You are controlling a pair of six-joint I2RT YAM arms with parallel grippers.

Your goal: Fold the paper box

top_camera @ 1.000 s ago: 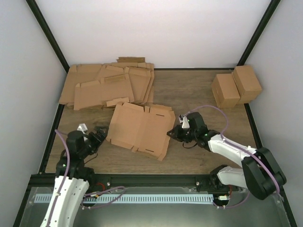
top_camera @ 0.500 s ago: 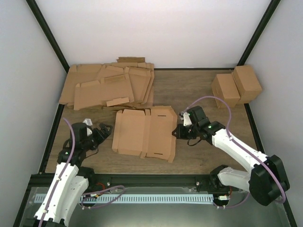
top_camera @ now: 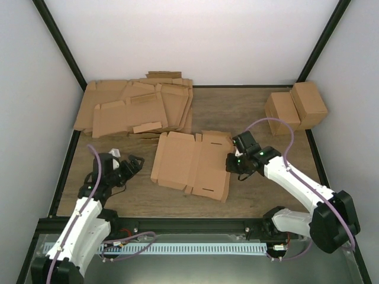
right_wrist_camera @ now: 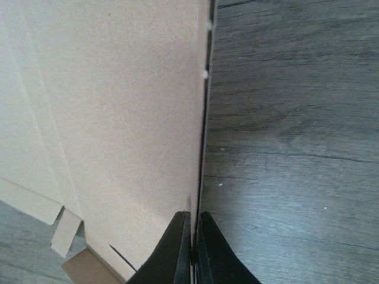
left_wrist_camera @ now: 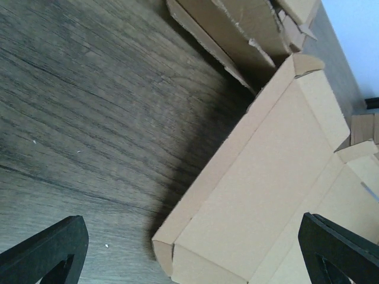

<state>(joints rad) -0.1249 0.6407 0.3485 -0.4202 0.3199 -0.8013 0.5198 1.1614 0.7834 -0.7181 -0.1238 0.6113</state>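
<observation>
Right jaws, pinching the edge of the flat brown cardboard box sheet (top_camera: pixel 192 165), have dragged it rightward across the wooden desk (top_camera: pixel 249 112); left jaws gape nearby; folding hasn't begun.

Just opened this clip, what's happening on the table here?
The right gripper is pinching the right edge of the paper box, which lies unfolded mid-table. The left gripper is open, just off the box's left edge and not touching it. A stack of flat cardboard sheets sits at the back left, and two folded cartons at the back right.
</observation>
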